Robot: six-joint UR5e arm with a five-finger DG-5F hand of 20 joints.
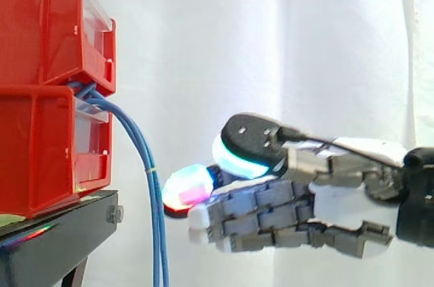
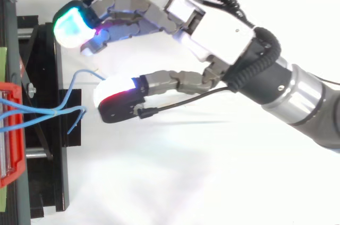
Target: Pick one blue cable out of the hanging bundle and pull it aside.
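Observation:
A bundle of thin blue cables (image 1: pixel 150 185) comes out between the two stacked red bins (image 1: pixel 47 90) and hangs down past the black stand's (image 1: pixel 61 233) edge. From above the cables (image 2: pixel 64 110) fan out from the bin front, one strand curving up toward the thumb. My hand (image 1: pixel 325 199) reaches in from the right, level with the hanging cables and just to their right. Its fingers (image 2: pixel 127 17) are stretched out and its thumb (image 2: pixel 125 100) is spread apart from them, so the hand is open. Nothing is held. The glowing fingertip (image 1: pixel 186 188) is close to the bundle without touching it.
The red bins (image 2: pixel 10 129) sit stacked on the black stand (image 2: pixel 50 145) at the left. A white curtain (image 1: pixel 271 43) hangs behind. White open floor (image 2: pixel 186 182) lies below and to the right of the hand.

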